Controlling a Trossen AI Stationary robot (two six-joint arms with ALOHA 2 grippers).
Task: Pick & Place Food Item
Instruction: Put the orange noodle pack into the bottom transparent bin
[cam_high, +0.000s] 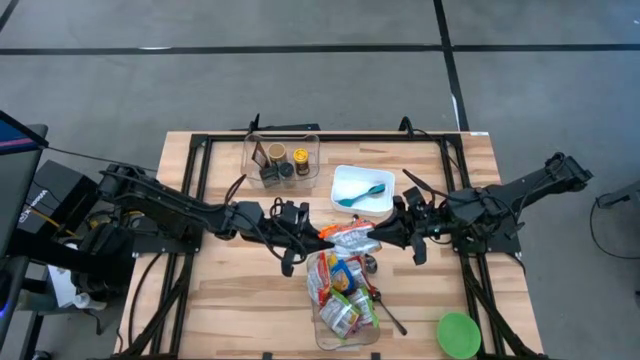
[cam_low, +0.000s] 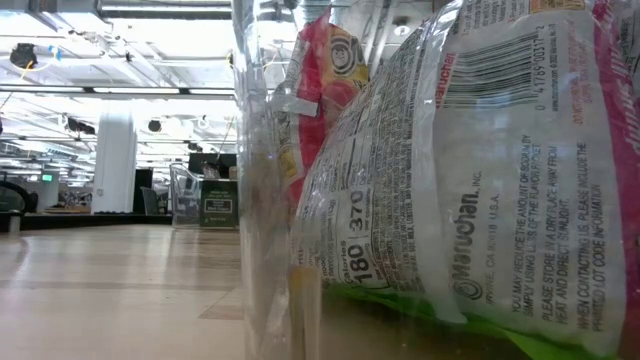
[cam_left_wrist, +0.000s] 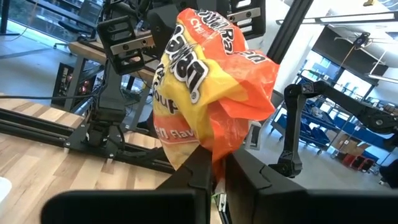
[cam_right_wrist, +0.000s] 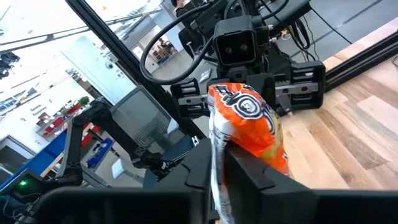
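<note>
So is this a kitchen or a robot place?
Probably a robotics lab: a wooden table on a bare grey floor, two robot arms sharing a ramen packet, and a big open workshop hall behind.

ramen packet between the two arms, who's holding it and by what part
Both claws pinch the orange and yellow ramen packet above the table: the left claw grips one crumpled end, and the right claw grips the opposite edge.

High view: straight down over the whole table (cam_high: 250, 300). Low view: table height, pressed against the clear bin (cam_low: 262, 200) of packets. Each wrist view faces the other arm, close on the shared ramen packet (cam_left_wrist: 205, 93)
</note>
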